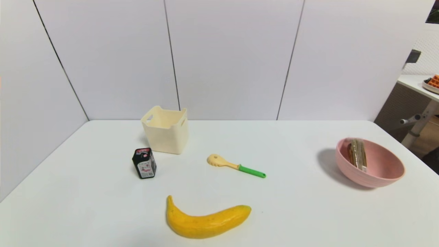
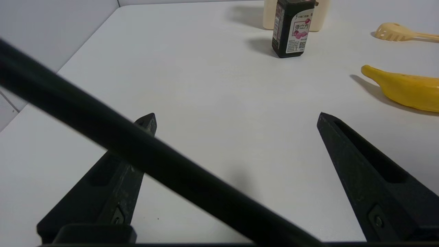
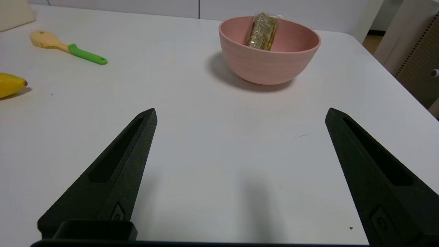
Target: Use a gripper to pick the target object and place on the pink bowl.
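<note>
**A:** Eyes on the snack packet point(image 1: 357, 155) first. Brown-gold bars under clear crinkly wrap, a small pale patch at its near end, and it's lying inside the pink bowl point(image 1: 384, 176), propped up against the inner wall on the bowl's left side, the top end reaching the rim.

**B:** The right wrist view backs that up: the packet point(image 3: 262, 31) leans on the inner wall and pokes just above the rim of the bowl point(image 3: 269, 65), nothing touching it. Faint ribbed rings run round the outside of the bowl, and it sits out on the table's point(image 1: 291, 206) right side.

**A:** And the arms? Neither shows from the head camera.

**B:** Right gripper point(image 3: 240, 115) is low over bare tabletop, pointing at the bowl but well short of it. Fingers spread wide, nothing between them.

**A:** Same story on the other side. Left gripper point(image 2: 236, 118) low over the table's left part, fingers wide apart and holding nothing, a black cable point(image 2: 144, 154) slanting across its camera.

**B:** Ahead of it stands the black carton point(image 2: 293, 29), upright, with the cream bin point(image 1: 165, 129) just behind.

**A:** Mid-table there's a banana point(image 1: 205, 219) near the front edge, and a cream-headed, green-handled spoon point(image 1: 235, 165) lying between the bin and the bowl.
</note>
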